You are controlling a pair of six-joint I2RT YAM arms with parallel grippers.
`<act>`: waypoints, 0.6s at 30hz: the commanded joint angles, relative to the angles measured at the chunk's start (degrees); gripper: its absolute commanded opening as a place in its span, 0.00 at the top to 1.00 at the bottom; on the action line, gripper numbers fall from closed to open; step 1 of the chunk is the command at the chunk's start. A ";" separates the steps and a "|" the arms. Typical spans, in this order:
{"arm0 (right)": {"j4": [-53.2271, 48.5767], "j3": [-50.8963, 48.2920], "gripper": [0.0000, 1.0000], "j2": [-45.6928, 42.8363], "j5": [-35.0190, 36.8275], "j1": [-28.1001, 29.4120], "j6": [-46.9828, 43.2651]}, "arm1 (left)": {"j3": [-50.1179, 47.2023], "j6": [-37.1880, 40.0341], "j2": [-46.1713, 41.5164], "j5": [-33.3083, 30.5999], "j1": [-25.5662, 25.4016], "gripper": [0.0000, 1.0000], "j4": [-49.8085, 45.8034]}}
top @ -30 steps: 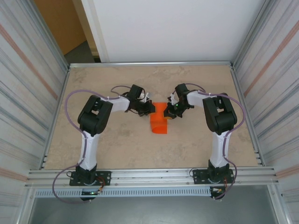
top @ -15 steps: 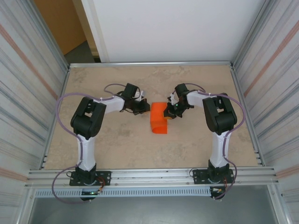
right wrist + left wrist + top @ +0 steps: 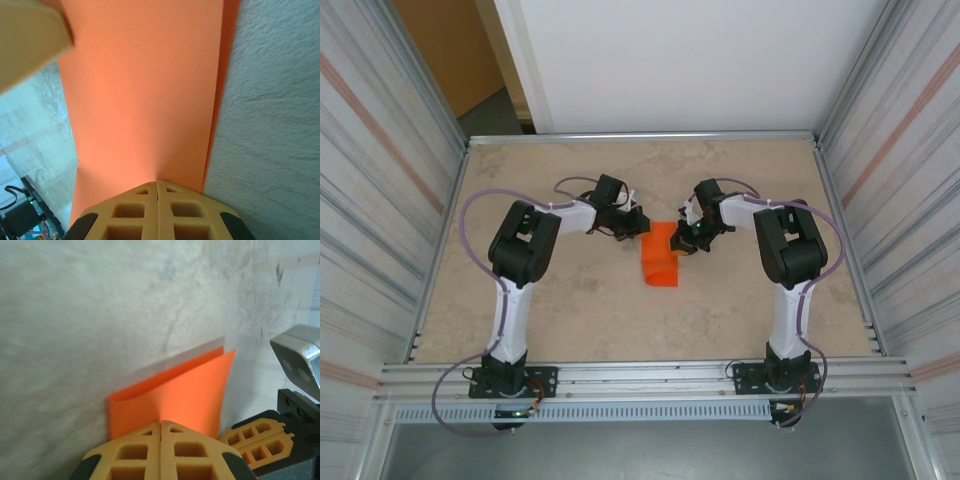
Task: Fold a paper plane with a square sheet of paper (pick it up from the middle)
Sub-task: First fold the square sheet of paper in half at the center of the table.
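The square sheet of paper (image 3: 659, 266) is bright orange and lies folded over into a loose, curved double layer at the middle of the table. In the left wrist view the square sheet of paper (image 3: 175, 390) stands just beyond my left gripper (image 3: 161, 423), whose jaws are shut, tips pressed against its near edge. The left gripper (image 3: 641, 226) is at the sheet's upper left corner. My right gripper (image 3: 682, 241) is at the middle of the right edge, shut on the sheet's edge; the paper (image 3: 145, 100) puckers at the right gripper (image 3: 157, 182). No paper plane shape shows.
The beige table (image 3: 570, 310) has bare room in front of and beside the sheet. Corrugated metal walls (image 3: 380, 200) close in left and right, a white panel (image 3: 680, 60) stands at the back, and a metal rail (image 3: 640, 375) runs along the near edge.
The left gripper pulled away to the left of the sheet half a second ago, then came back to its upper left corner, jaws shut throughout. The right gripper has not moved.
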 commanded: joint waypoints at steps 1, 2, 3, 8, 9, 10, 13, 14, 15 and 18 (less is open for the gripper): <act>-6.09 -4.62 1.00 6.19 16.82 0.37 -0.41 | -1.03 1.99 -0.08 -2.94 3.73 0.98 -3.54; -6.07 -4.63 1.00 6.23 16.74 0.38 -0.40 | -1.38 2.03 -0.48 -2.10 4.25 0.97 -3.20; -6.07 -4.57 1.00 6.19 16.74 0.29 -0.39 | -1.63 2.10 -1.10 -1.47 4.45 0.98 -2.98; -6.07 -4.65 1.00 5.99 16.56 0.30 -0.33 | -2.85 2.21 -5.28 0.38 2.62 0.97 -0.23; -6.08 -4.62 1.00 6.01 16.55 0.37 -0.34 | -2.81 2.24 -7.16 0.39 1.98 0.97 0.13; -6.07 -4.60 1.00 6.01 16.52 0.33 -0.43 | -2.72 2.21 -7.56 0.31 1.13 0.97 0.33; -6.07 -4.71 1.00 5.98 16.51 0.31 -0.41 | -2.48 1.07 -6.91 -0.44 -0.84 0.97 1.93; -6.07 -4.76 1.00 5.97 16.56 0.33 -0.38 | -2.28 0.46 -6.23 -0.50 -1.27 0.97 2.59; -6.07 -4.71 1.00 6.08 16.56 0.31 -0.36 | -1.41 -0.19 -4.71 -0.54 -1.66 0.97 2.76; -5.98 -4.72 1.00 6.20 16.56 0.35 -0.29 | 1.18 -1.14 -0.83 0.12 -2.43 0.97 2.30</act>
